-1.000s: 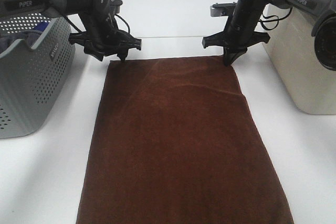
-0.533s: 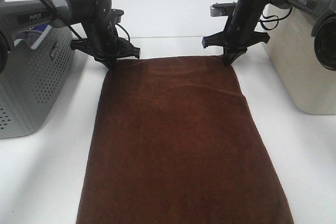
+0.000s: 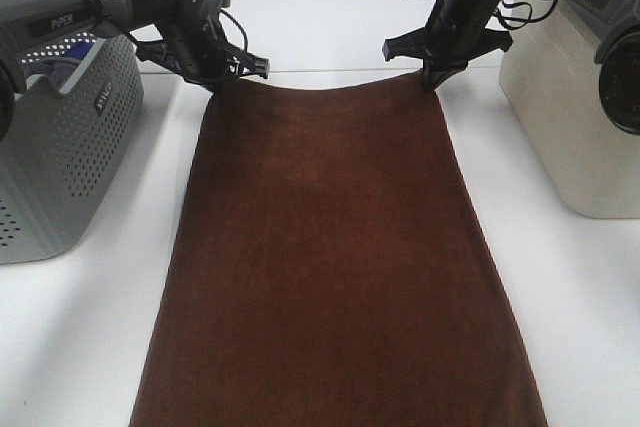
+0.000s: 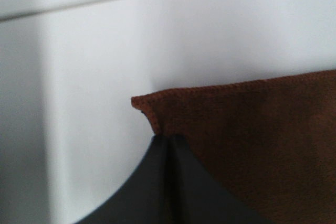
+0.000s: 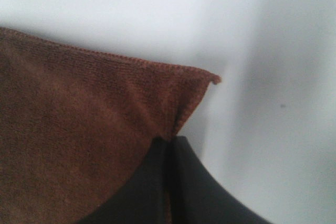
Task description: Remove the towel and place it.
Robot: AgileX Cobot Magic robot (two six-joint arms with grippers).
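The towel (image 3: pixel 335 247) is a large dark reddish-brown plush cloth spread lengthwise on the white table, reaching past the front edge of the view. My left gripper (image 3: pixel 220 82) is shut on its far left corner, and my right gripper (image 3: pixel 430 79) is shut on its far right corner. Both corners are raised off the table. The left wrist view shows the towel's corner (image 4: pixel 157 109) pinched between the shut fingers (image 4: pixel 168 145). The right wrist view shows the other corner (image 5: pixel 194 85) pinched the same way by the shut gripper (image 5: pixel 169 142). No white tag shows.
A grey perforated basket (image 3: pixel 60 157) stands at the left with bluish cloth inside. A cream bin (image 3: pixel 570 107) stands at the right. Bare white table (image 3: pixel 90 337) lies on both sides of the towel.
Both grippers have closed on the towel's far corners and pulled them up and toward the back. The towel has stretched flat and the fold near its right edge is gone.
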